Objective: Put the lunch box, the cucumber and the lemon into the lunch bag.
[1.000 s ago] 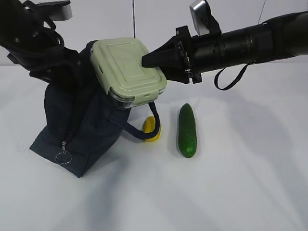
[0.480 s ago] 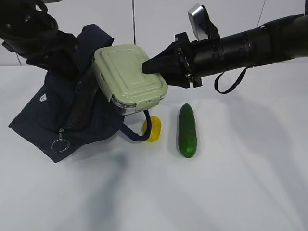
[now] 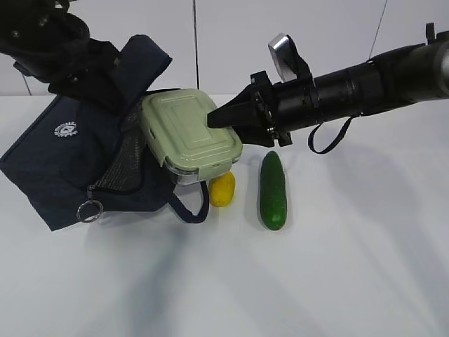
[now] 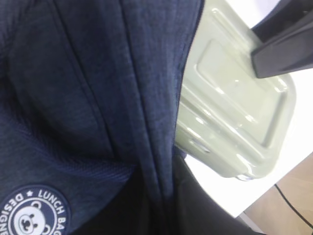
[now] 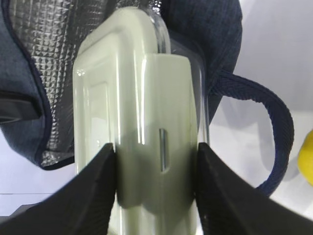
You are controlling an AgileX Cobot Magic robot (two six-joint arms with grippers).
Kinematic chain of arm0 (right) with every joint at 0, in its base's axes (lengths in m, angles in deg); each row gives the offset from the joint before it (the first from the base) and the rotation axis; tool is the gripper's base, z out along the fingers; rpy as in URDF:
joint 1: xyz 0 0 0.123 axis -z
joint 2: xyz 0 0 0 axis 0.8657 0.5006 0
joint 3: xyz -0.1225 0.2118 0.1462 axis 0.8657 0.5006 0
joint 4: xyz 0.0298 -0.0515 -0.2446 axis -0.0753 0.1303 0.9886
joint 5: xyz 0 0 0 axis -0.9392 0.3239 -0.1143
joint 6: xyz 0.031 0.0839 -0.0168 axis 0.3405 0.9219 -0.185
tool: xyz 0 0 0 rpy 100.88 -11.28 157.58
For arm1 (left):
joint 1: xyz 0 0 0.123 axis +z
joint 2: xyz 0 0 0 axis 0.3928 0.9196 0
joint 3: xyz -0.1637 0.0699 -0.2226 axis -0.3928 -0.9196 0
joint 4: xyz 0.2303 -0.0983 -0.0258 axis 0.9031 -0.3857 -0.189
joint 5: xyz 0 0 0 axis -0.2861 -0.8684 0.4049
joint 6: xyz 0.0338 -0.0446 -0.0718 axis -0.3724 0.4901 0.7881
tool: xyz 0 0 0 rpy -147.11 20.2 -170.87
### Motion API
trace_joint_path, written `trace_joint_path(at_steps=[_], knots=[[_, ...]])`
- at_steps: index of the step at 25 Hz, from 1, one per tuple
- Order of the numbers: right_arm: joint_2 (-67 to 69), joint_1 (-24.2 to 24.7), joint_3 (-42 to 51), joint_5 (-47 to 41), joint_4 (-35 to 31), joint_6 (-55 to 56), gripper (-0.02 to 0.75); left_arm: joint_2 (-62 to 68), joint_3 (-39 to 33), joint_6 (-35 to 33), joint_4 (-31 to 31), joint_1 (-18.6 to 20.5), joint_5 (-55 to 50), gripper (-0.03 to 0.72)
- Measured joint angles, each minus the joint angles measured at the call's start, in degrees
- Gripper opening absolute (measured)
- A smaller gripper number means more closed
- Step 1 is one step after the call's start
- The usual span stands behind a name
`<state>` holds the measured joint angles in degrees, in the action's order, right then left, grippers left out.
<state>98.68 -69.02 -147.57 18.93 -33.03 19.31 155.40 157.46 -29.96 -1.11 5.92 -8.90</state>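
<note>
The right gripper (image 5: 156, 181) clamps the end of the pale sage-green lidded clear plastic lunch box (image 3: 191, 130), its black fingers (image 5: 95, 188) pressing both faces. The box's far end sits at the silver-lined mouth of the dark navy fabric lunch bag (image 3: 66, 158), at nine o'clock from the gripper, only partly inside. The left gripper (image 3: 66, 60), closed on the bag's fabric, holds the bag tipped open. The small yellow lemon (image 3: 223, 188) and the dark green glossy cucumber (image 3: 273, 189) lie on the white table (image 3: 337, 267) at four to five o'clock of the box, not yet packed. A loop handle hangs just beside the lemon; the table is open towards three o'clock.
</note>
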Motion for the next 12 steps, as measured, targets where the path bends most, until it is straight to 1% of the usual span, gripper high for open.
trace_joint_path(at_steps=[8, 12], knots=[[0.3, 0.0, 0.0, 0.0, -2.19, -0.83, 0.358, 0.38, 0.0, -1.91, -3.09, -0.47, -2.54, 0.019], [0.3, 0.0, 0.0, 0.11, -2.08, -1.16, 0.358, 1.64, 0.0, -2.4, -3.32, -3.26, -2.15, 0.019]])
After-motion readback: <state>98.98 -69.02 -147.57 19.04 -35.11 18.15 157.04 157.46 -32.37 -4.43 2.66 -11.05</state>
